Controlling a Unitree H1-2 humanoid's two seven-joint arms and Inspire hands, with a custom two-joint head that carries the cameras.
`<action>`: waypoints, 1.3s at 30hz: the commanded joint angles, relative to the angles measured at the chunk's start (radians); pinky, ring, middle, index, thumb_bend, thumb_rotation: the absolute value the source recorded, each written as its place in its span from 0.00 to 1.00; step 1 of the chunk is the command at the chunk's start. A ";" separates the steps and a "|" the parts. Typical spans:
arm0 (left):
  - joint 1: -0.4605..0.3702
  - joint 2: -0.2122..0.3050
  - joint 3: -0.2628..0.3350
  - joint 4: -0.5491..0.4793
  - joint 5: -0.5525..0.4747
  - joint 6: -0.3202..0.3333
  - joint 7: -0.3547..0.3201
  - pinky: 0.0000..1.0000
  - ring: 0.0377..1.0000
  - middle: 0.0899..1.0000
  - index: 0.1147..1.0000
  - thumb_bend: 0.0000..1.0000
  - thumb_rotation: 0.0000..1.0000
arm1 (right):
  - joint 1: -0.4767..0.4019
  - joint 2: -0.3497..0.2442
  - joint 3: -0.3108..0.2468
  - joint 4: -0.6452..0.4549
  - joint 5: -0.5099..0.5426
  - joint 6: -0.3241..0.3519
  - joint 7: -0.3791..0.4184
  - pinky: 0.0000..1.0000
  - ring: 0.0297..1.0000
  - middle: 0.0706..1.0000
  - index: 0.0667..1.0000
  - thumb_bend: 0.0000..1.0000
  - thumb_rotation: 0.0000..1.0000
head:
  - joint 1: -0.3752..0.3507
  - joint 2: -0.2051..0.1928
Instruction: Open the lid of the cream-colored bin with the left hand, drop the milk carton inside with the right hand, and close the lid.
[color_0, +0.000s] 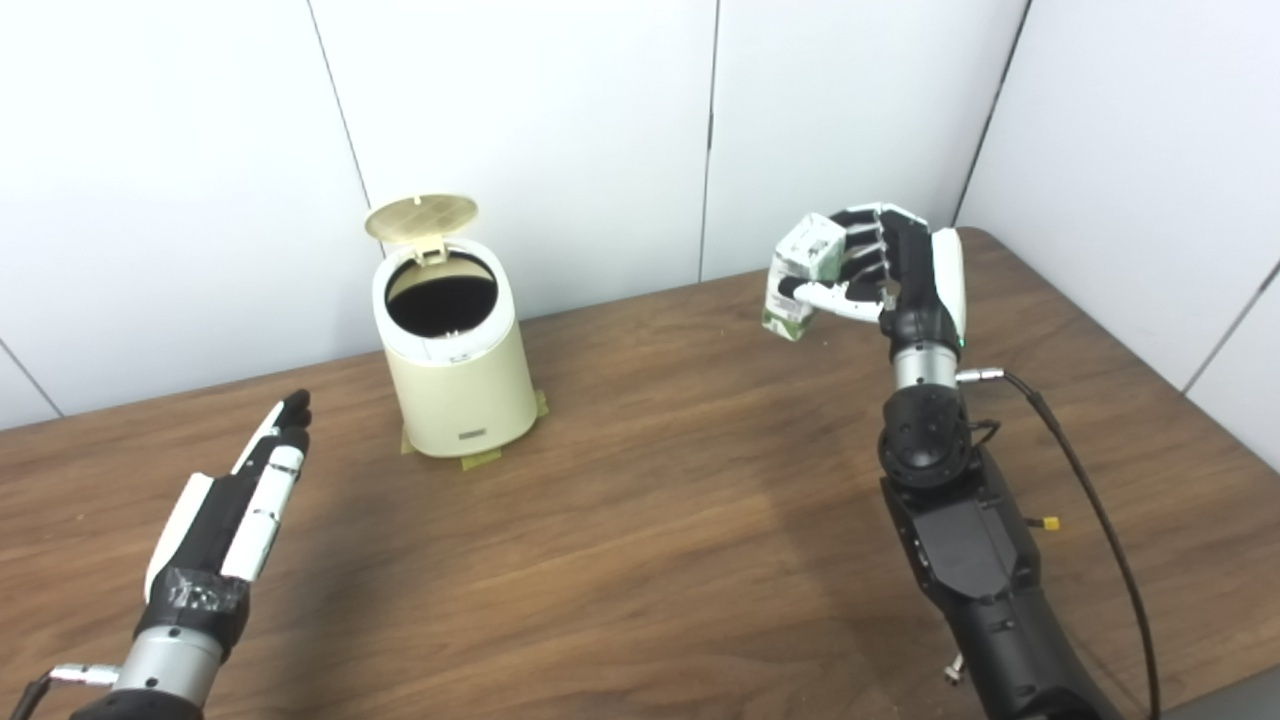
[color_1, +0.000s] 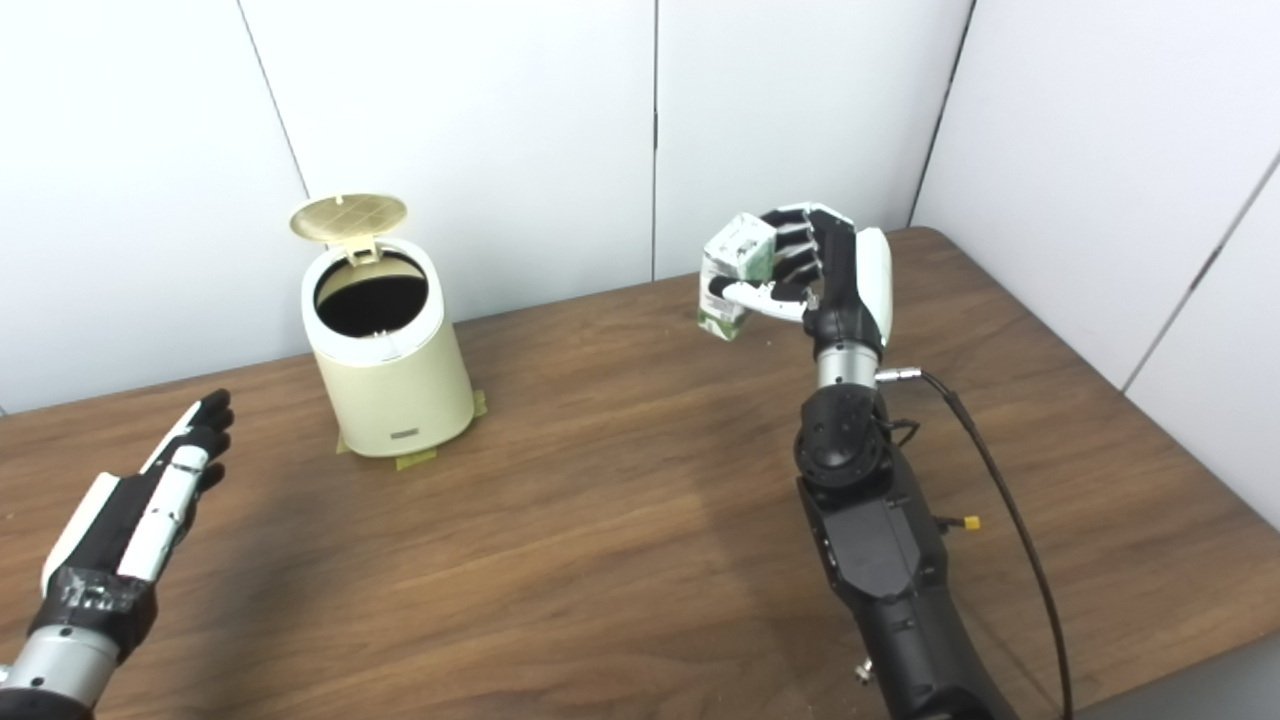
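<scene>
The cream-colored bin stands on the table at the back left. Its round lid is swung up and stands open, and the dark inside shows. My right hand is shut on the white and green milk carton and holds it above the table, well to the right of the bin. My left hand is open and empty, fingers stretched out flat, well above the table to the front left of the bin and apart from it.
The wooden table meets white wall panels at the back and right. Bits of tape lie under the bin's base. A black cable runs along my right forearm.
</scene>
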 joint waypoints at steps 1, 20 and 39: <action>-0.017 -0.015 0.000 -0.019 0.017 -0.006 0.017 1.00 1.00 0.99 1.00 0.38 1.00 | -0.040 -0.012 0.012 -0.083 -0.037 -0.025 0.004 0.28 0.35 0.43 0.52 0.51 0.00 | 0.036 -0.001; 0.069 -0.081 -0.037 0.004 0.008 -0.075 0.174 1.00 0.98 0.95 0.99 0.45 1.00 | -0.177 0.168 0.166 -0.194 -0.064 -0.058 0.098 0.30 0.35 0.44 0.51 0.51 0.00 | 0.228 -0.044; 0.129 -0.101 -0.070 0.008 -0.027 -0.128 0.253 0.98 0.97 0.97 1.00 0.49 1.00 | -0.325 0.302 0.243 0.049 -0.085 -0.120 0.078 0.29 0.34 0.43 0.52 0.51 0.00 | 0.312 -0.077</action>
